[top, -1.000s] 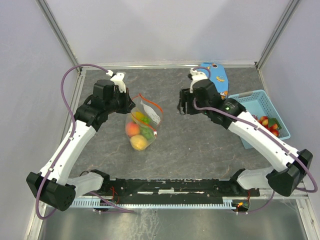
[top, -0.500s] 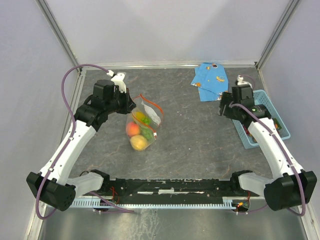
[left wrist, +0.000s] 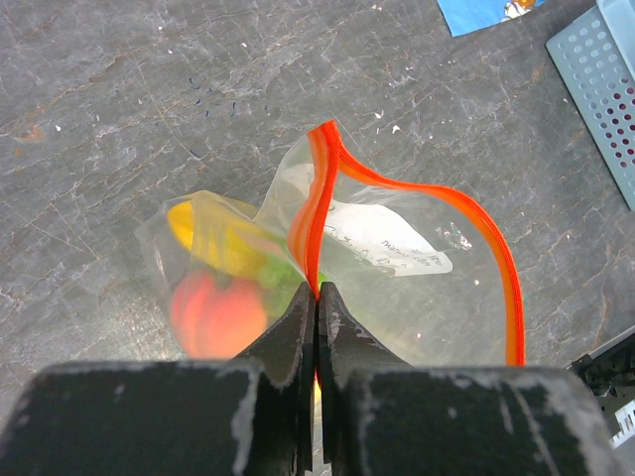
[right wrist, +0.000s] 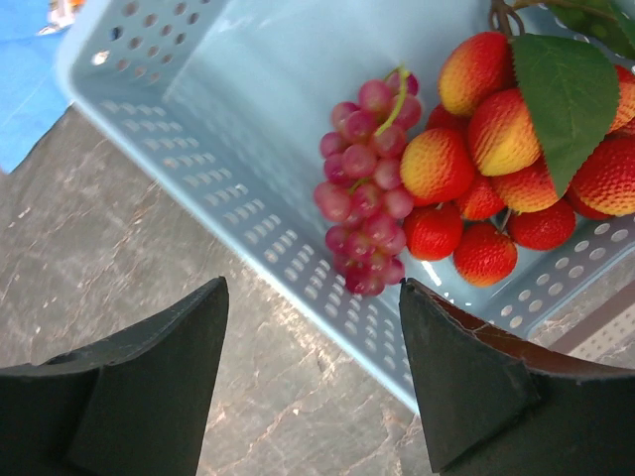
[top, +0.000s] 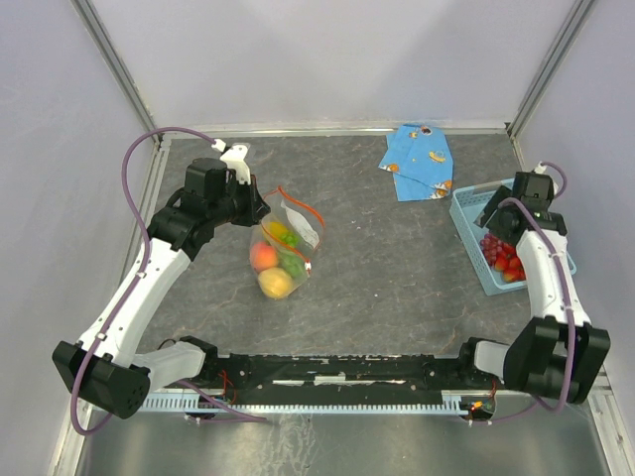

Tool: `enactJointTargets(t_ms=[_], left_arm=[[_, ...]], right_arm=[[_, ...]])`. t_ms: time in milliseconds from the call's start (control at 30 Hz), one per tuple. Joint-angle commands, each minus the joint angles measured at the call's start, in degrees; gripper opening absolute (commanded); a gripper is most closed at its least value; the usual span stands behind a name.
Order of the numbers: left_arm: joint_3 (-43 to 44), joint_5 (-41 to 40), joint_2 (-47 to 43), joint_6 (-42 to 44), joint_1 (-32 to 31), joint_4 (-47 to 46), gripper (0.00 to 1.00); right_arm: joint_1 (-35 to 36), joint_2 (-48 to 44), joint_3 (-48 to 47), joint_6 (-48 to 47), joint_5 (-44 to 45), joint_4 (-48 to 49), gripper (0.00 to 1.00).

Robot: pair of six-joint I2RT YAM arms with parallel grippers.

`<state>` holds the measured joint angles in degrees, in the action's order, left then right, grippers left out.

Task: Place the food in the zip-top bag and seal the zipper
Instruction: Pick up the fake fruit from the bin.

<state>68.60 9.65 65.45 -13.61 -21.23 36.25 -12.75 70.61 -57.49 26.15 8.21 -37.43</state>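
My left gripper (top: 260, 210) is shut on the orange-red zipper strip (left wrist: 319, 208) and holds the clear bag (top: 286, 246) up by its mouth, which gapes open to the right (left wrist: 501, 258). Inside the bag lie an orange-pink peach (left wrist: 218, 315), a yellow fruit (left wrist: 213, 238) and something green (left wrist: 283, 278). My right gripper (right wrist: 313, 288) is open and empty, hovering over the near-left edge of the light-blue basket (right wrist: 198, 129). The basket holds purple grapes (right wrist: 367, 188) and several red strawberries (right wrist: 496, 169) under a green leaf (right wrist: 566, 89).
The basket (top: 466, 203) stands at the table's right side, with the grapes (top: 489, 245) and strawberries (top: 509, 266) in its near end. A folded blue patterned cloth (top: 419, 161) lies at the back right. Grey walls enclose the table.
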Motion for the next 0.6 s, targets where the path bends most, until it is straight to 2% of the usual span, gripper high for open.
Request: enactJointTargets(t_ms=[0, 233, 567], left_arm=[[0.39, 1.49, -0.57, 1.22, 0.33, -3.33, 0.03], [0.31, 1.56, -0.33, 1.21, 0.32, -3.3, 0.03], [0.31, 1.86, -0.13, 1.22, 0.32, -3.33, 0.03]], right_arm=[[-3.45, 6.05, -0.34, 0.78, -2.24, 5.81, 0.77], [-5.2, 14.6, -1.05, 1.36, -1.45, 9.65, 0.8], [-5.17, 27.17, -2.15, 0.46, -5.94, 11.88, 0.82]])
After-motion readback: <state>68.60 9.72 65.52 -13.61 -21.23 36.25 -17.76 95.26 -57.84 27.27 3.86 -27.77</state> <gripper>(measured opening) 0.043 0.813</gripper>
